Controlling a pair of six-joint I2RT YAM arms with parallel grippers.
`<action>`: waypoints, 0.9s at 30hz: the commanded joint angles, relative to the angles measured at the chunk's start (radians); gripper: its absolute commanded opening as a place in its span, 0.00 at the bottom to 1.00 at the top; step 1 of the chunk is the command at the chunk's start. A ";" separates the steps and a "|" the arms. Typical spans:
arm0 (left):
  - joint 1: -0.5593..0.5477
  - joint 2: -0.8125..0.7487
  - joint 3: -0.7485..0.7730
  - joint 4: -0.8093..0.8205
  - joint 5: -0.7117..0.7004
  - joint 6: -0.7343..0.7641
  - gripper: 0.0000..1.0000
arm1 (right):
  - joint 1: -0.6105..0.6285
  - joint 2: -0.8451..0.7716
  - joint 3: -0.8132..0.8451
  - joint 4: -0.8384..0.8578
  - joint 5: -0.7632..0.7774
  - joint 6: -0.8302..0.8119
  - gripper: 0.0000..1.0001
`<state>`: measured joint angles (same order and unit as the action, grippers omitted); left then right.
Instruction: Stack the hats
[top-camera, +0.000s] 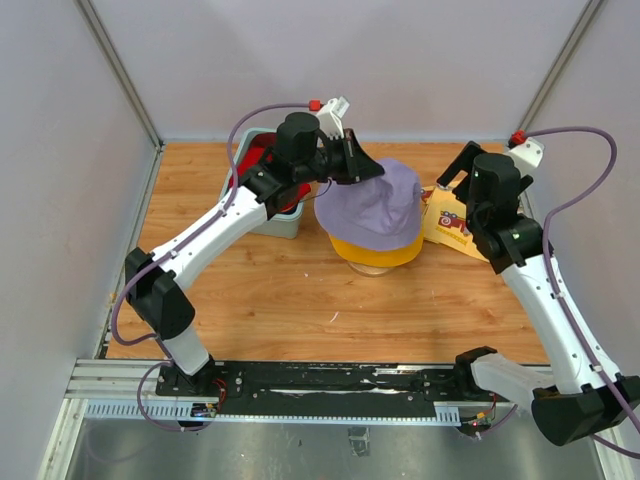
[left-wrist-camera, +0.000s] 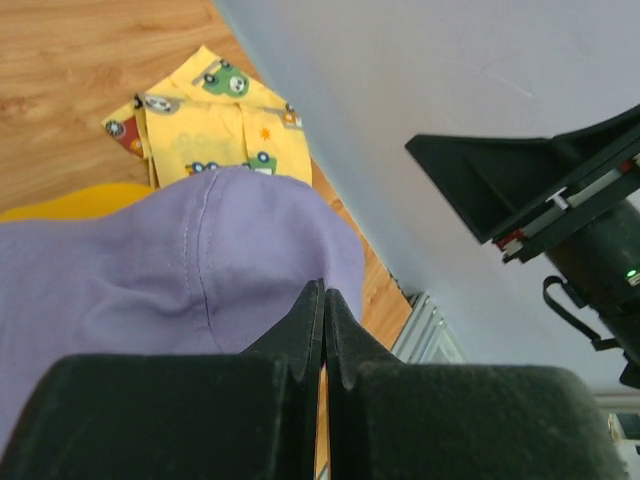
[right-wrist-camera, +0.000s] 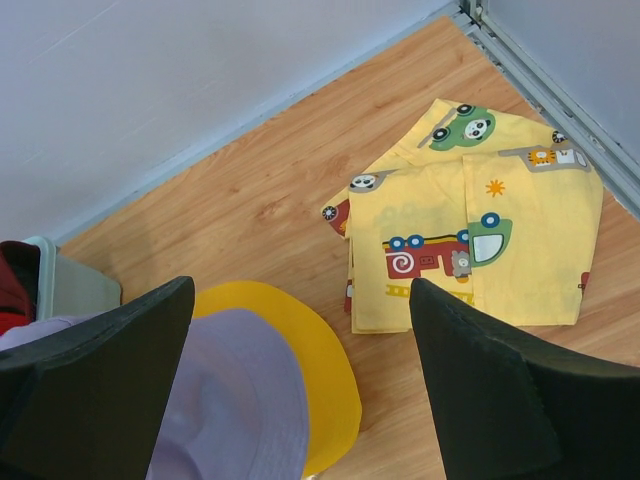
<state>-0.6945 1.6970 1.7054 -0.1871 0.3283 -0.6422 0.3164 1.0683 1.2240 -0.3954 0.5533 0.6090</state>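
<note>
A lavender hat (top-camera: 375, 205) (left-wrist-camera: 180, 260) (right-wrist-camera: 230, 400) lies over a yellow hat (top-camera: 375, 252) (left-wrist-camera: 70, 200) (right-wrist-camera: 310, 370) at the table's middle. Only the yellow brim shows under it. My left gripper (top-camera: 375, 170) (left-wrist-camera: 324, 290) is shut at the lavender hat's far left edge, and the fabric peaks up to its tips. My right gripper (top-camera: 450, 175) (right-wrist-camera: 300, 290) hangs open just right of the stack, with nothing between its fingers. A red hat (top-camera: 262, 152) (right-wrist-camera: 15, 285) lies in the teal tub (top-camera: 275, 222) (right-wrist-camera: 75, 285).
A flat yellow cloth printed with cars (top-camera: 450, 222) (left-wrist-camera: 215, 120) (right-wrist-camera: 470, 240) lies right of the stack, under my right gripper. The round base of a stand (top-camera: 372, 268) peeks out below the yellow brim. Walls close the back and both sides.
</note>
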 joint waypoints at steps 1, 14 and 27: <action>-0.008 -0.044 -0.097 0.077 0.042 -0.017 0.01 | -0.033 0.002 -0.014 -0.009 -0.001 0.011 0.90; -0.009 0.009 -0.163 0.095 0.066 0.009 0.07 | -0.050 0.023 -0.032 -0.009 -0.044 0.041 0.90; 0.009 -0.106 -0.248 0.128 -0.061 -0.033 0.60 | -0.153 0.022 -0.105 0.021 -0.254 0.110 0.90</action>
<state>-0.6952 1.6741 1.4818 -0.1047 0.3309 -0.6582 0.2100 1.0927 1.1492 -0.3935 0.3965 0.6781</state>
